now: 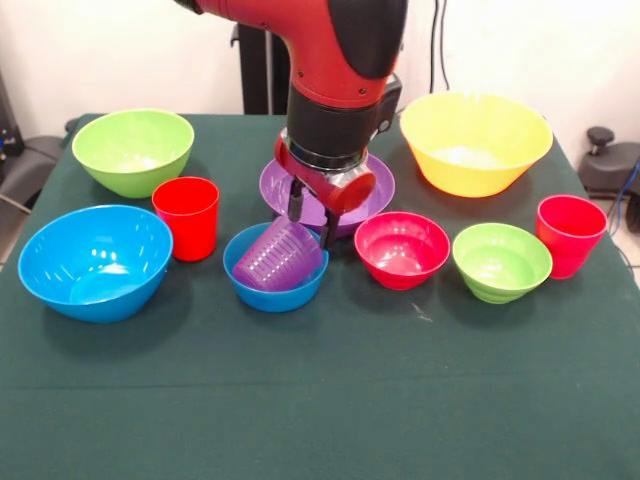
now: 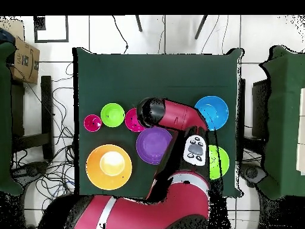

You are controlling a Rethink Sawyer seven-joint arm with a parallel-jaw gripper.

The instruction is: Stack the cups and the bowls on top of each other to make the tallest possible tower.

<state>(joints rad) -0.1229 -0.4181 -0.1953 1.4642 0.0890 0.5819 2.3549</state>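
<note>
Taking the small blue bowl [image 1: 275,270] near the middle of the green surface [image 1: 320,400] as the mark, the large blue bowl [image 1: 95,262] sat well to its left, with the large lime green bowl [image 1: 133,150] behind that one. A red cup [image 1: 186,217] stood upright just left of the small blue bowl. Inside the small blue bowl lay the translucent purple cup [image 1: 280,256], tilted on its side with its mouth toward the upper right. The gripper [image 1: 311,222] hung right at that cup's upper right edge, its dark fingers on either side of the rim, though a firm grip could not be told. Behind the small blue bowl sat the purple bowl [image 1: 375,190], partly hidden by the arm. To the right came the red-pink bowl [image 1: 402,250], the small lime green bowl [image 1: 501,262] and a second red cup [image 1: 570,235], with the yellow bowl [image 1: 475,142] behind them.
</note>
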